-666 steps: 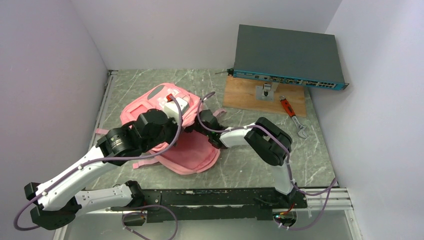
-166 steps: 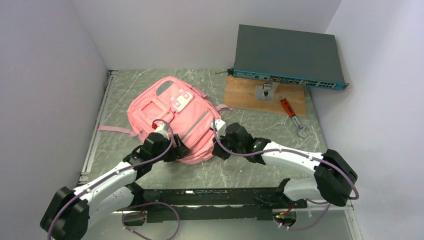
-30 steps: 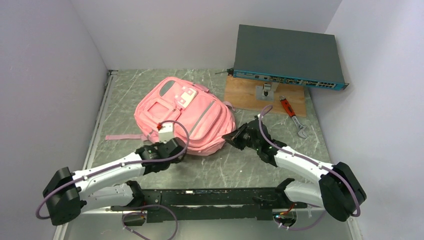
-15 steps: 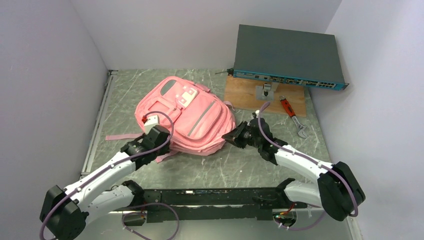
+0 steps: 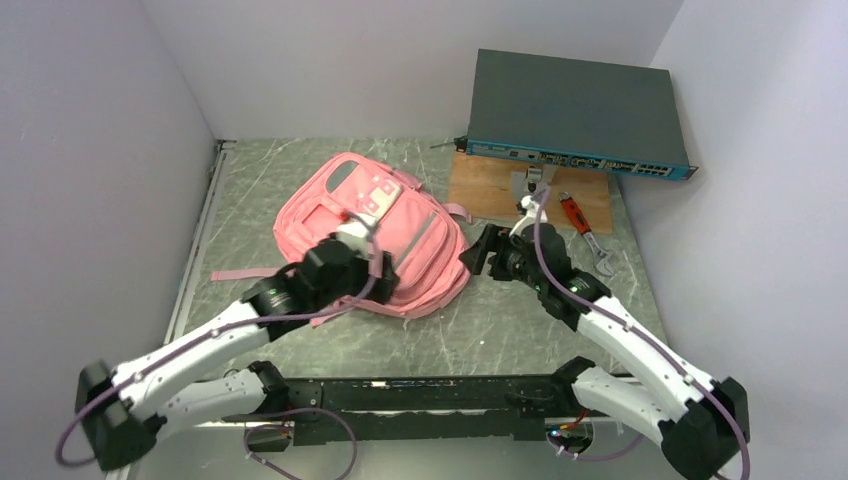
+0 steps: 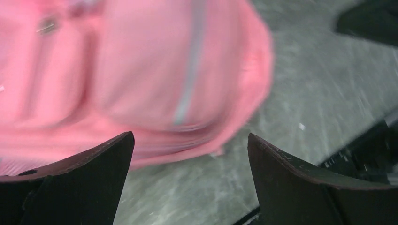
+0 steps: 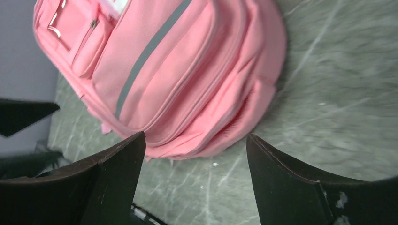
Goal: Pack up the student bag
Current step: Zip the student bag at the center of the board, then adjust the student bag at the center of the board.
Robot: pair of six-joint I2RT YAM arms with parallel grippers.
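The student bag [image 5: 425, 245] is a pink backpack lying flat on the grey marbled table, front pockets up, with a grey stripe and a small white tag. My left gripper [image 5: 383, 268] hovers over its near left part, open and empty. In the left wrist view the left gripper [image 6: 190, 136] frames the blurred student bag [image 6: 141, 70] and bare table. My right gripper [image 5: 472, 255] stands just off the bag's right edge, open and empty. In the right wrist view the right gripper [image 7: 195, 135] frames the student bag [image 7: 187, 70] from its near corner.
A dark network switch [image 5: 575, 115] rests over a wooden board [image 5: 490, 190] at the back right. A red-handled wrench [image 5: 585, 230] lies partly on the board. A pink strap [image 5: 240, 273] trails left. Walls close in the left, back and right; a black rail [image 5: 420, 395] runs along the front.
The left gripper went from shut to open; the right gripper opened wider. The left gripper came down over the bag. The right gripper moved a long way right, to just off the bag's right edge.
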